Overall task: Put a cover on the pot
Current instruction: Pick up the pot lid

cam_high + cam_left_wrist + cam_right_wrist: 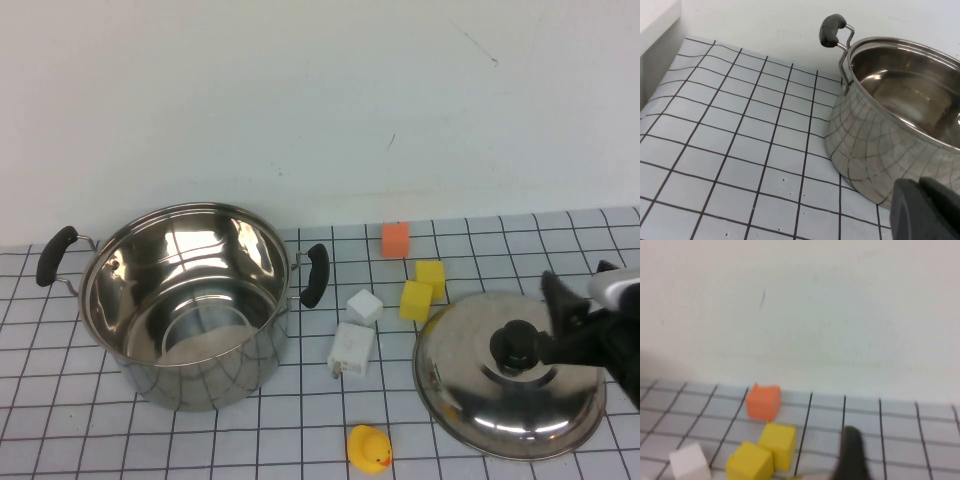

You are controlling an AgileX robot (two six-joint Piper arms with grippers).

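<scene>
- The pot point(190, 305) is standing upright on the left part of the gridded bench point(80, 430), uncovered; its polished inside is showing only reflections, with no contents visible.
- Its two black side handles point(314, 274) are sticking out on wire brackets, one toward the bench's left edge, one toward the small blocks.
- The lid point(505, 385) is lying dome-up on the right part of the bench, well apart from the pot, its black knob point(515, 345) pointing upward.
- Between pot and lid, a white block point(363, 306) and a white box point(351, 350) are lying just beside each other; two yellow blocks point(422, 289) are sitting near the lid's far rim, an orange block point(396, 239) beyond them near the wall.
- A yellow duck point(370, 448) is resting near the front edge.
- The right hand point(560, 325) is reaching in from the right edge, its dark fingers point(556, 293) spread apart beside the knob, not touching it as far as can be seen.
- The left hand point(925, 210) is hanging low just beside the pot's outer wall; its fingers are pressed together.
</scene>
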